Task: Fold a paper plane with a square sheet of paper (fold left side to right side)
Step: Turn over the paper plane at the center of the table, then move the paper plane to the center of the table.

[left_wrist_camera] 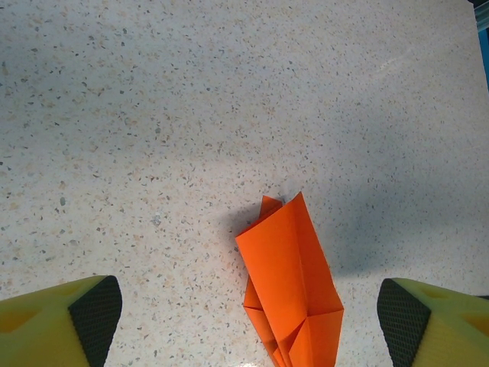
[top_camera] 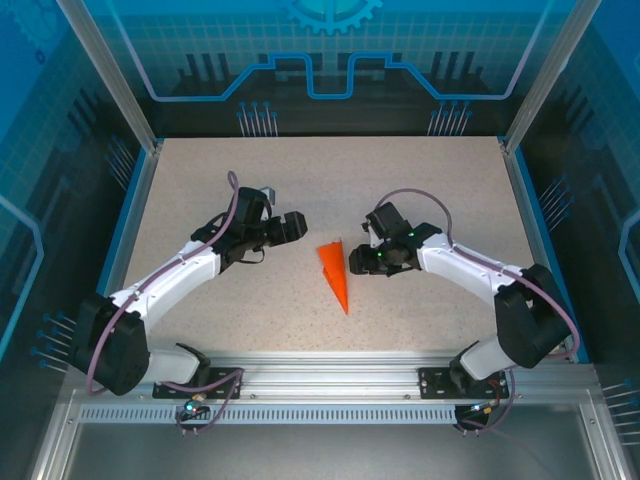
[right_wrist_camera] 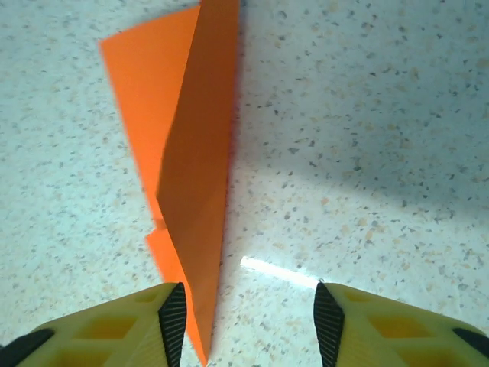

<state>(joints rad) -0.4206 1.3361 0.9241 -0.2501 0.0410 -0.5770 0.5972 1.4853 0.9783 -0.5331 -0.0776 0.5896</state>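
Note:
The paper plane (top_camera: 336,272) is a slim folded orange dart lying flat on the speckled table (top_camera: 300,180), its point toward the near edge. No unfolded square sheet of paper is in view. My left gripper (top_camera: 292,227) hovers just left of the plane's wide end. In the left wrist view the plane (left_wrist_camera: 294,283) lies between the widely open fingertips (left_wrist_camera: 95,321), touching neither. My right gripper (top_camera: 358,259) sits at the plane's right side. In the right wrist view the plane (right_wrist_camera: 191,153) has a raised flap close to the left pad (right_wrist_camera: 173,321), and the jaws stand apart, unclamped.
Blue walls and metal posts (top_camera: 110,75) fence the table on three sides. A metal rail (top_camera: 330,378) carrying both arm bases runs along the near edge. Bare tabletop lies behind and to both sides of the plane.

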